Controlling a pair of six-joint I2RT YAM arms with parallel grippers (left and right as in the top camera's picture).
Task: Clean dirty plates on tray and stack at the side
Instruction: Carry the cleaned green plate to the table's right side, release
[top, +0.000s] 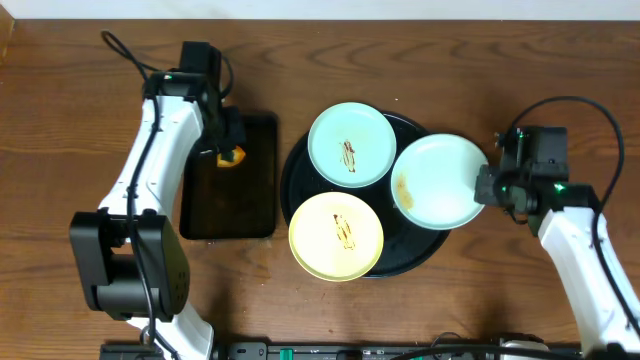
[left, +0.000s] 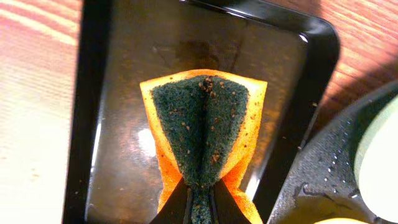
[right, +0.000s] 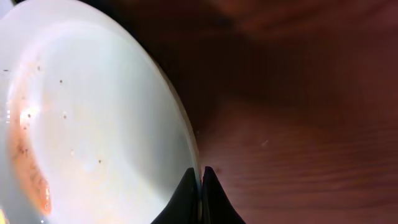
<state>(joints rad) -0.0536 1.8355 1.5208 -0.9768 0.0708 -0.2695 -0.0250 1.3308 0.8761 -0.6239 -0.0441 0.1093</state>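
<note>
Two plates sit on the round black tray (top: 300, 160): a mint plate (top: 350, 143) with a brown smear at the back and a yellow plate (top: 336, 236) with a brown smear in front; a third, mint plate (top: 440, 182) is held up at the right, with a faint smear on its left side. My right gripper (top: 485, 187) is shut on that right plate's rim (right: 186, 134), holding it tilted over the tray's right edge. My left gripper (top: 228, 150) is shut on an orange sponge with a dark green scrub face (left: 202, 130), pinched and folded, over the rectangular tray.
The rectangular black tray (top: 229, 215) lies left of the round tray, its wet bottom (left: 124, 112) showing under the sponge. The round tray's rim (left: 323, 168) is close at the sponge's right. Brown wooden table (right: 298, 124) lies right of the held plate.
</note>
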